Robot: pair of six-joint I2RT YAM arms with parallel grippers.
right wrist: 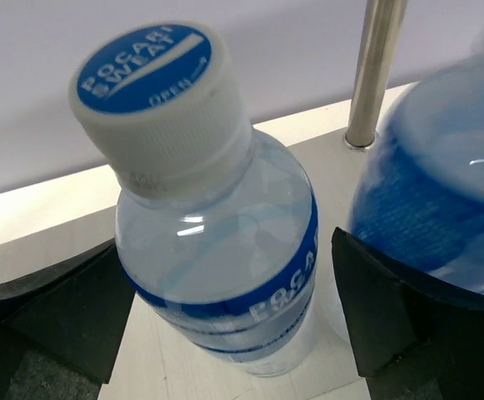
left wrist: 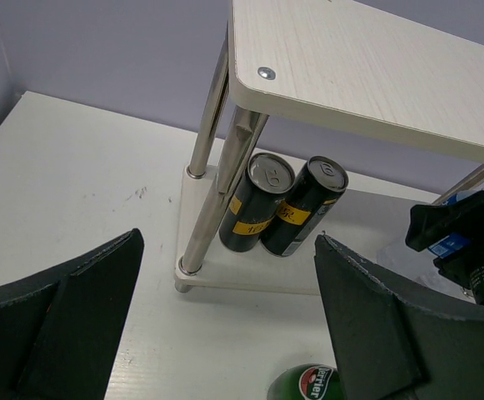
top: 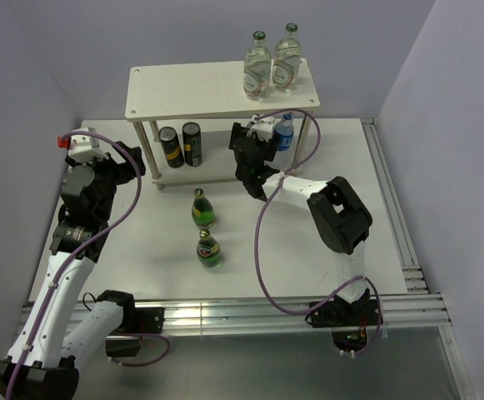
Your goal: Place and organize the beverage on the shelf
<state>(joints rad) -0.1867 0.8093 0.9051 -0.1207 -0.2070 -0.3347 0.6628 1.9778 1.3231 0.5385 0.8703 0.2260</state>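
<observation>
The shelf (top: 192, 92) stands at the back of the table, and its top board shows in the left wrist view (left wrist: 375, 67). Two clear glass bottles (top: 271, 65) stand on its top board at the right. Two black cans (top: 181, 145) stand on the lower board at the left, also in the left wrist view (left wrist: 279, 204). My right gripper (top: 268, 143) reaches under the top board. Its jaws (right wrist: 225, 250) are open on either side of a clear blue-label Pocari Sweat bottle (right wrist: 225, 242) standing upright on the lower board (right wrist: 167, 371). My left gripper (top: 133, 167) is open and empty (left wrist: 229, 242), facing the cans.
Two green Perrier bottles (top: 202, 208) (top: 208, 248) stand on the table in front of the shelf; part of one shows in the left wrist view (left wrist: 308, 383). A second blue-label bottle (right wrist: 441, 183) stands just right of the right gripper, by a metal shelf leg (right wrist: 376, 67).
</observation>
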